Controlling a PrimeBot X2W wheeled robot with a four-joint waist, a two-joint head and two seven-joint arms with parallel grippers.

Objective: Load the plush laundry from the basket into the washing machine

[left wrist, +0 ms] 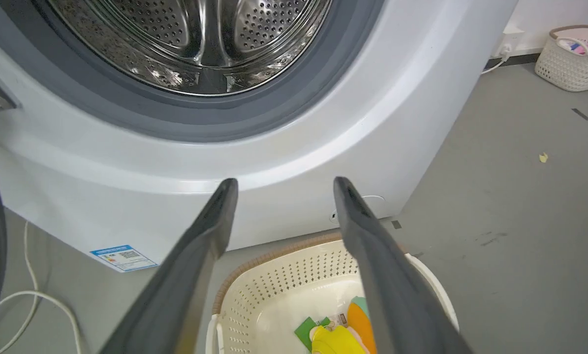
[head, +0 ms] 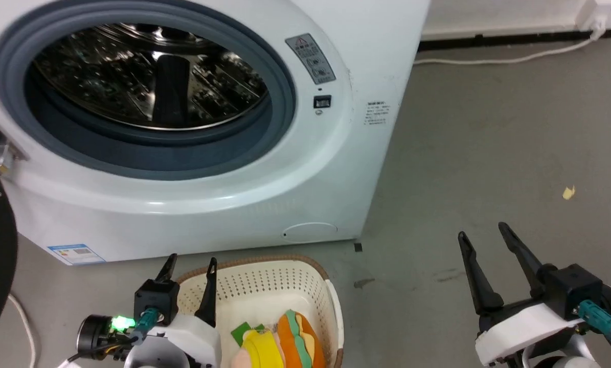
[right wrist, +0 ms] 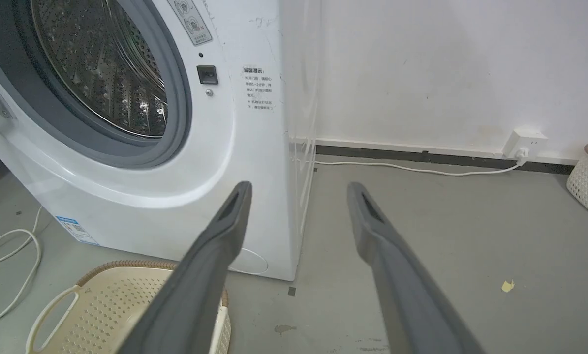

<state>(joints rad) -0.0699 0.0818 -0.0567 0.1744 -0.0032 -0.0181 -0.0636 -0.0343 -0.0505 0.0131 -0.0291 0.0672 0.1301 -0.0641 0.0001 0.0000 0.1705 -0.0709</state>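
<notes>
Head: washer [head: 305, 174] port open. Basket [head: 264, 286] on floor just before it; sandwich plush [head: 297, 340] and yellow plush [head: 262, 347] touch inside, near end. Left gripper [head: 192, 258] over basket's left rim, jaws apart, empty. Right gripper [head: 481, 230] well right, over floor, jaws wide, empty.
Left wrist: jaws spread over basket, both plush below.
Right wrist: jaws spread; basket lower left.

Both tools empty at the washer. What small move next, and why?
Probably draw the left tool back and down toward the yellow plush. It lies with the sandwich plush at the near end of the basket, the left tool is open and empty near its far rim, and the port of the washing machine stands open.
</notes>
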